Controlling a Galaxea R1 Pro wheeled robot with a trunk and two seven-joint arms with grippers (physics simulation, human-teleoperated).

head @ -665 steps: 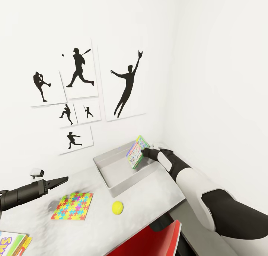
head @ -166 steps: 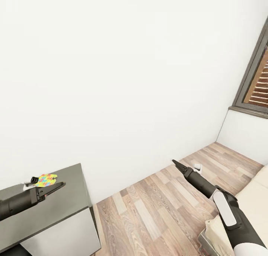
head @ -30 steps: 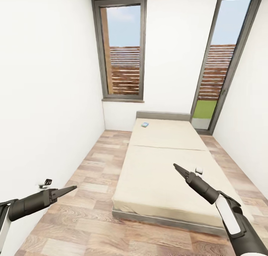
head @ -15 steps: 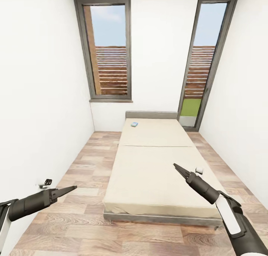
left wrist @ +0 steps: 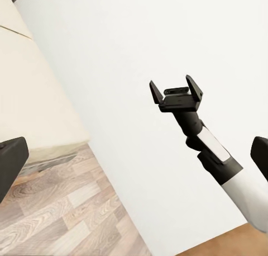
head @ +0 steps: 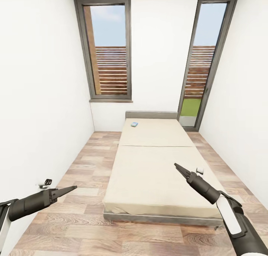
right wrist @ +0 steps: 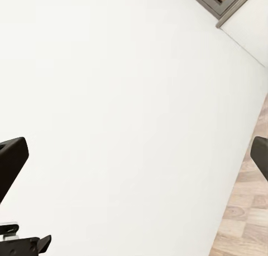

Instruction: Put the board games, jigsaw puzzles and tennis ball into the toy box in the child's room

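Observation:
A small light-blue board game (head: 134, 124) lies flat on the beige bed (head: 156, 166), near its headboard at the far end. My left gripper (head: 74, 188) hangs over the wooden floor, left of the bed's foot. Its fingers (left wrist: 11, 166) stand wide apart with nothing between them. My right gripper (head: 175, 166) hovers above the bed's near right part, far short of the game. It is open and empty too, and the left wrist view shows its two spread fingers (left wrist: 177, 94) against the white wall.
The bed fills the middle of a narrow room, with strips of wooden floor (head: 82, 166) on both sides. White walls close in left and right. A tall window (head: 110, 51) and a glass door (head: 201, 62) stand in the far wall.
The camera has swung a little, so the bed has shifted left toward the middle of the picture. Both arms keep the same pose. Over the last half second almost nothing moved.

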